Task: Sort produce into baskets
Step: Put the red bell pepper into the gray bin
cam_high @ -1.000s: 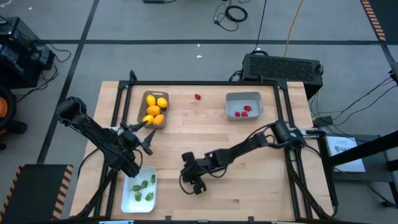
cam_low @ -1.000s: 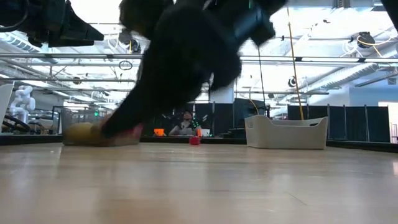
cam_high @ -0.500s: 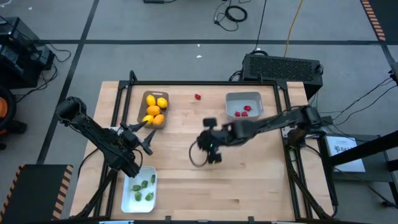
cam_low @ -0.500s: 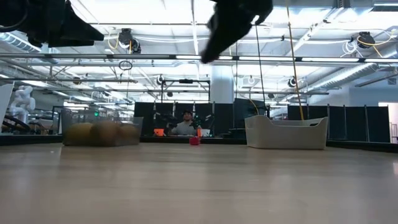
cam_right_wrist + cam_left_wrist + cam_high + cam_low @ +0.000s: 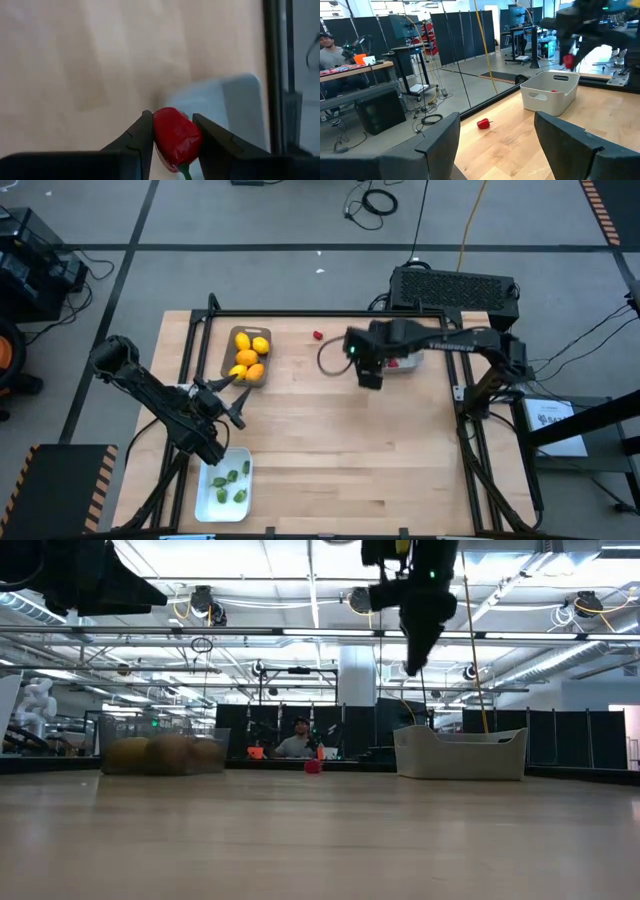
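My right gripper [image 5: 369, 378] is up above the table, just left of the light grey-blue basket [image 5: 392, 348], and is shut on a small red pepper. The basket holds other red pieces. One loose red piece [image 5: 318, 335] lies on the table at the far edge; it also shows in the left wrist view [image 5: 483, 123]. My left gripper [image 5: 235, 395] is open and empty near the brown basket [image 5: 247, 356] of yellow and orange fruits. The white basket [image 5: 225, 483] at the near left holds green pieces. My right gripper pinches the red pepper by its two sides [image 5: 159, 134] between its two fingers [image 5: 137, 140]. The piece's green stem [image 5: 184, 171] points back toward the wrist. The fingers point down [image 5: 412, 660], and the piece is lifted well clear of the table.
Bare wood lies across the middle and near right of the table [image 5: 380, 460]. A black frame runs along the table's edges [image 5: 455, 370]. A dark box [image 5: 455, 288] stands behind the far right corner. A person sits in the room beyond the table [image 5: 298, 743].
My right gripper has gone from the table's near middle up and toward the far right, to beside the grey-blue basket, and stays shut on the red piece, which is lifted clear.
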Motion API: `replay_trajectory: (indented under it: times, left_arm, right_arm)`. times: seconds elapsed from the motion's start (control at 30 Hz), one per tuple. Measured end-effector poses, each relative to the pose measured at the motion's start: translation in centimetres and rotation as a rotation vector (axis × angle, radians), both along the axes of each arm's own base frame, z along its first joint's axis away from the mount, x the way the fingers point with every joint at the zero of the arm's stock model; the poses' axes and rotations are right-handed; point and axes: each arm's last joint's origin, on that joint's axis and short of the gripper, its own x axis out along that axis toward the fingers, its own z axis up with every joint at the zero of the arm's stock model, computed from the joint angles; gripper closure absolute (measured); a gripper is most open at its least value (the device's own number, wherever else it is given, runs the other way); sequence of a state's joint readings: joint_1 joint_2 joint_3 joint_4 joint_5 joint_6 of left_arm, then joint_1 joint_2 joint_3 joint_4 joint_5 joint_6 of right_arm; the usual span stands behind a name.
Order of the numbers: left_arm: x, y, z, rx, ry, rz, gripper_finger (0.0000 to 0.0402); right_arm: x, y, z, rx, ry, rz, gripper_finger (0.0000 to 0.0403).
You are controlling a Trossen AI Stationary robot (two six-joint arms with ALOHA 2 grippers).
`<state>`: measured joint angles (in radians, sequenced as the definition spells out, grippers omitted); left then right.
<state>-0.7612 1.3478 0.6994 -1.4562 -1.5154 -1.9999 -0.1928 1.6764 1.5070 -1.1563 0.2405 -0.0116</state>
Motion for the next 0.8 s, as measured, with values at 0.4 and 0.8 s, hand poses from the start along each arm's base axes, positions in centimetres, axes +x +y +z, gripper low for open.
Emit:
replay_trajectory:
  times: [0.4, 0.8]
  left_arm:
    - [0.0, 0.0, 0.0, -0.003, -0.003, 0.0, 0.0139]
    - [0.0, 0.0, 0.0, -0.003, -0.003, 0.0, 0.0139]
  right_arm:
    - [-3.0, -7.3, -0.1, 0.018, 0.026, -0.287, 0.0289]
    - [-4.5, -9.9, -0.1, 0.045, -0.008, -0.508, 0.0268]
